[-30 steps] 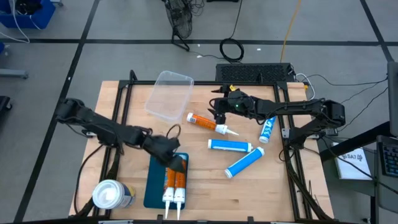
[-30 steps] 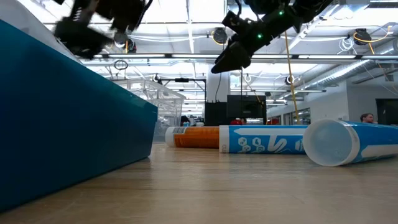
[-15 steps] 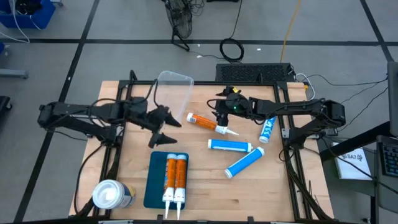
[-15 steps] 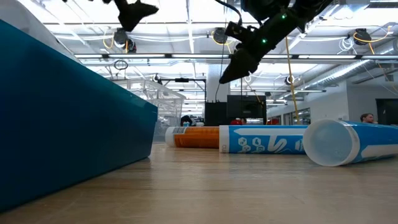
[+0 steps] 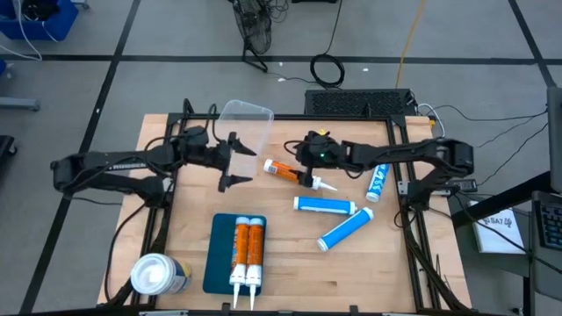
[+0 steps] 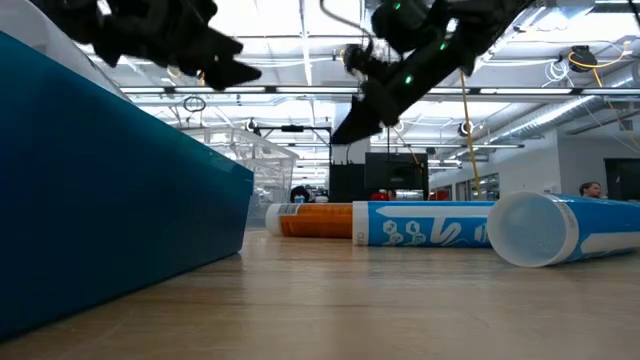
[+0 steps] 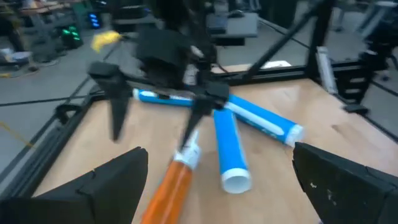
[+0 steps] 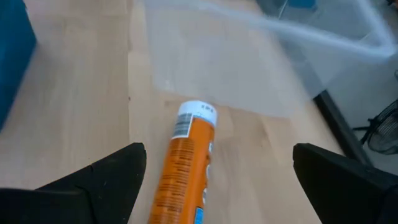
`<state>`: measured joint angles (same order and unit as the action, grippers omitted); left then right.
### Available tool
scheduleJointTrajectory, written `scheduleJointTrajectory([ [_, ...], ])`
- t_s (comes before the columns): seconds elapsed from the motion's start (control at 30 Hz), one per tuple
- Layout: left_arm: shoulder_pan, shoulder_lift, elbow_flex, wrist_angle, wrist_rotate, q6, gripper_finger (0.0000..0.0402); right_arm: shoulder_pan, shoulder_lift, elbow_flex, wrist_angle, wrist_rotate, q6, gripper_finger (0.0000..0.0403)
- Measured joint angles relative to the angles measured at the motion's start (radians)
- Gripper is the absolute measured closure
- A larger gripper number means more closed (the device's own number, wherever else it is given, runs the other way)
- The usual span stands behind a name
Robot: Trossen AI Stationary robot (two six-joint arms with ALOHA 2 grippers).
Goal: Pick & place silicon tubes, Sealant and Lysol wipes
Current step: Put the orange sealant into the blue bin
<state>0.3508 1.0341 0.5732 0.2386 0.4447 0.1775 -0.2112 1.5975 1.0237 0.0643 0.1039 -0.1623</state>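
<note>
While the left gripper (image 5: 235,163) hangs wide open and empty, the right gripper (image 5: 305,172) hovers open over the orange tube (image 5: 283,169). The Lysol wipes (image 5: 158,274) stand at seven o'clock

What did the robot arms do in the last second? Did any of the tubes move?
The left gripper, open and empty, lifted away from the blue tray with its two orange tubes and swung toward the clear container. The right gripper, open, came down toward the loose orange tube. Nothing was grabbed or dropped. The three blue tubes and the Lysol wipes stayed put.
</note>
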Motion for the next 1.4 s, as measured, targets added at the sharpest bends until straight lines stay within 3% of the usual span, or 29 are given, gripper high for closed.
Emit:
scheduleJointTrajectory([
  [0.23, 0.047, 0.000, -0.083, 0.103, -0.026, -0.058, 0.0009, -0.019, 0.171, 0.089, 0.010, 0.000, 0.005, 0.0023],
  [0.33, 0.046, 0.000, -0.085, 0.097, -0.026, -0.084, 0.0009, -0.018, 0.208, 0.096, -0.104, 0.028, 0.022, 0.0023],
  [0.5, 0.046, 0.000, -0.085, 0.091, -0.026, -0.108, 0.0009, 0.006, 0.145, 0.098, -0.359, 0.109, 0.139, 0.0023],
  [0.67, 0.046, 0.000, -0.085, 0.107, -0.026, -0.101, 0.0009, 0.044, 0.074, 0.095, -0.496, 0.105, 0.225, 0.0023],
  [0.83, 0.046, 0.000, -0.085, 0.118, -0.027, -0.096, 0.0009, 0.047, 0.072, 0.043, -0.487, 0.105, 0.199, 0.0023],
  [1.1, 0.040, 0.000, -0.085, 0.124, -0.027, -0.103, 0.0009, -0.004, 0.092, -0.063, -0.314, 0.108, 0.176, 0.0023],
  [1.4, 0.040, 0.000, -0.085, 0.125, -0.027, -0.109, 0.0009, -0.018, 0.077, -0.068, -0.310, 0.133, 0.147, 0.0023],
])
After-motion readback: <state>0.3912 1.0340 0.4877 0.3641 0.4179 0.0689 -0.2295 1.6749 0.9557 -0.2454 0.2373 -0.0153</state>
